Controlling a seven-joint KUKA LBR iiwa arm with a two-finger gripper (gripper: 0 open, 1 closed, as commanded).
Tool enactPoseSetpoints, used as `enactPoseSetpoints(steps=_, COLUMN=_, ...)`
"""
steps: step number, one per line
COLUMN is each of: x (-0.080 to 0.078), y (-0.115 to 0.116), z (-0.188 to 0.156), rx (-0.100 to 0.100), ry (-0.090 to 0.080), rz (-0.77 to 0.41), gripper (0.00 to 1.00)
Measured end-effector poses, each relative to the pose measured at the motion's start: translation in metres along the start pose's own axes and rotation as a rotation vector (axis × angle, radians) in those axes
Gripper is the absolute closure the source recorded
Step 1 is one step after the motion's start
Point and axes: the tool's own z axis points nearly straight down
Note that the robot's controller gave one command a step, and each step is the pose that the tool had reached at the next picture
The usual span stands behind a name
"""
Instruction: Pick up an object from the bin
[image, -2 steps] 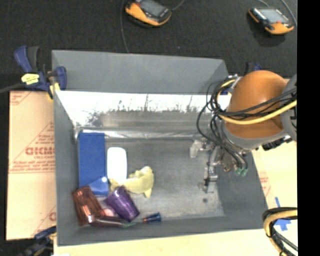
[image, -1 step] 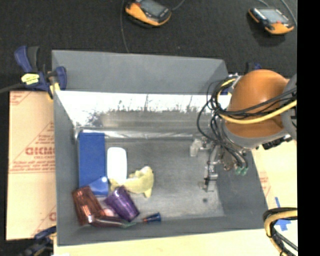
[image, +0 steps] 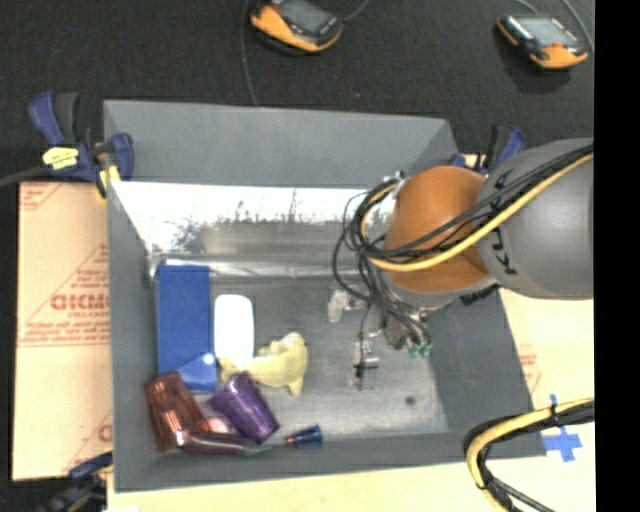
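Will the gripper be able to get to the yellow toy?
Probably yes. The gripper hangs over bare bin floor on the view's right of the yellow toy, with nothing lying between them. The white block and purple cup crowd only the toy's far side.

You're working over a black, matte surface (image: 150, 50). Two orange-and-black handheld devices lie on it along the top edge, one left (image: 297, 22), one right (image: 541, 40), and a thin cable (image: 246, 60) trails from the left one.
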Motion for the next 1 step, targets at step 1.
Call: enactPoseSetpoints(steps=1, x=-0.0112, y=0.0444, z=0.0088, rx=0.001, ry=-0.001, rz=0.188, gripper=0.0)
